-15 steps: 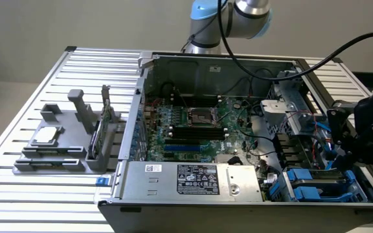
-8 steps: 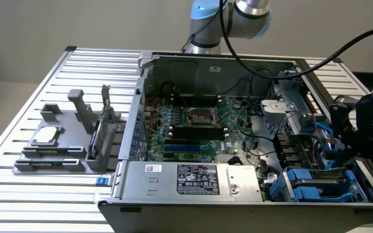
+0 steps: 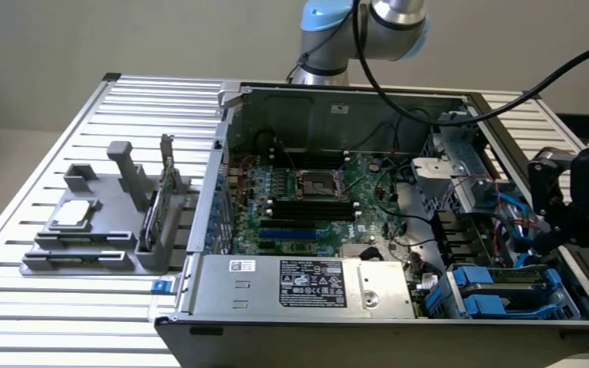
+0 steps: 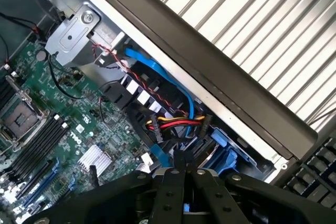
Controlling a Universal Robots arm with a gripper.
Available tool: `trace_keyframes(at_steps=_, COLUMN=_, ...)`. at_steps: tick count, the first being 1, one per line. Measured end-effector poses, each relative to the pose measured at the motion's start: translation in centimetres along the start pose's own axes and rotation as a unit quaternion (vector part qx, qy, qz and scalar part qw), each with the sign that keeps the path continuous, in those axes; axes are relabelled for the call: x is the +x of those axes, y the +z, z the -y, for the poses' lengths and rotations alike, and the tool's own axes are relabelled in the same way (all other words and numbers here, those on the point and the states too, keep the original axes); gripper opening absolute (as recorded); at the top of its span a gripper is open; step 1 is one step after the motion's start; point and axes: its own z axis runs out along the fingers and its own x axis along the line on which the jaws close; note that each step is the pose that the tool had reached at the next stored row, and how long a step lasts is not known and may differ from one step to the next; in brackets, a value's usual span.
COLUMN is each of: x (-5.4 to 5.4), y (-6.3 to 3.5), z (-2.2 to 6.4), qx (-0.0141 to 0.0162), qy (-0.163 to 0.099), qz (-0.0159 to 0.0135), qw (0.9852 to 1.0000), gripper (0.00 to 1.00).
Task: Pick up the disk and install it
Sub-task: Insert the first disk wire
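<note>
Exterior view, from its left to its right: a grey slatted aluminium worktop (image 3: 28, 146) carries a grey plastic holding rack (image 3: 80, 249). A small square silver processor chip lies flat in the rack, and a dark expansion card (image 3: 159, 211) stands upright in the slot beside it. Next comes an open black tower computer case (image 3: 376, 337) lying on its side. Inside it are a green motherboard (image 3: 305, 195) and, nearer the camera, a silver power-supply box (image 3: 376, 295) with a black-and-white rating label (image 3: 310, 282) whose print is too small to read. In the drive bay at the case's near right corner sits the silver-grey disk (image 3: 501, 282), framed by blue plastic carrier rails. The black gripper (image 3: 551, 234) hangs just above that bay, apart from the disk. A grey-and-blue robot arm (image 3: 376, 19) rises behind the case. Wrist view: white "DELL" lettering (image 4: 79, 128) shows on the motherboard, near a finned silver heat sink (image 4: 94, 158). A flat blue data cable (image 4: 157, 69) and a red, yellow and black wire bundle (image 4: 173, 123) run toward the blue carrier plastic. The jaws are closed on each other with nothing between them. A black gridded part shows beyond the case's corner.
</note>
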Motion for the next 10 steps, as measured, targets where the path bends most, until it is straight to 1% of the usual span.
trace_keyframes(at_steps=6, x=-0.3, y=0.79, z=-0.05, qx=-0.0049, qy=0.011, qz=-0.0026, qw=0.9999, gripper=0.11)
trace_keyframes(at_steps=10, x=-0.6, y=1.33, z=-0.14, qx=-0.0076, qy=0.017, qz=-0.0042, qw=0.9998, gripper=0.11)
